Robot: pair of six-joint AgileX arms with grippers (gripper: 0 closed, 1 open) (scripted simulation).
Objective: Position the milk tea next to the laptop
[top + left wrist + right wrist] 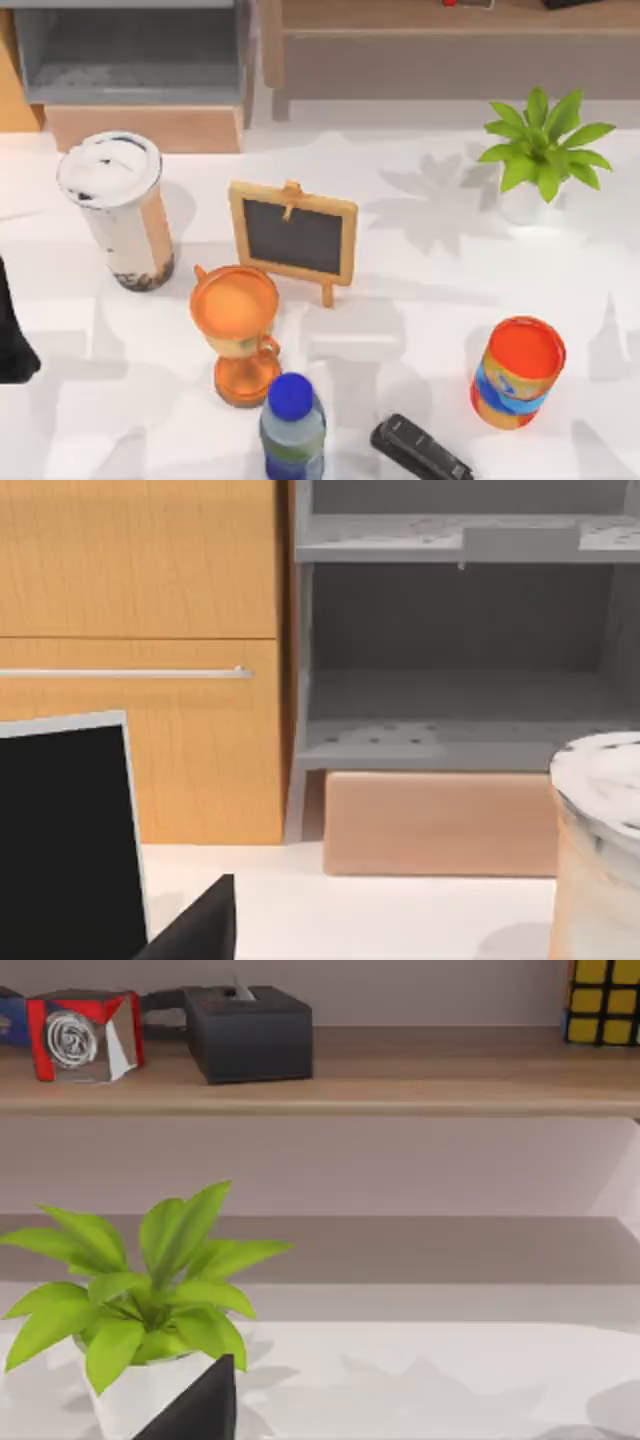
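Top view, white table (440,300). Item one, the milk tea (120,210): a tall clear cup standing upright at the table's left rear, carrying a white domed lid, a beige milky drink and a dark band of pearls at its base. It is standing apart from the small chalkboard sign (293,236), which is sitting just right of it on a wooden frame. In front of both, an orange goblet (238,330) is standing with its bowl facing up, showing a pale orange inside. Just in front of the goblet, a bottle with a blue cap (292,425) is rising at the near edge, and a dark stapler-like object (420,450) is lying right of it. Farther right, an orange can (517,372) with a blue band is standing with its orange top showing. At the right rear, a leafy green plant (540,150) is growing from a white pot.

A dark shape (12,335) at the left edge is showing, too little of it to name.

Left wrist view: the milk tea (598,850) is showing its lid and upper wall near a black panel with a pale edge (65,840), before a grey shelf unit (460,650) and a wooden cabinet (140,660).

Right wrist view: the plant (140,1300) is standing before a wooden shelf (400,1085) holding a black box (248,1032), a red and blue object (80,1032) and a puzzle cube (604,1000).

Jaws of both grippers: state cannot be told.
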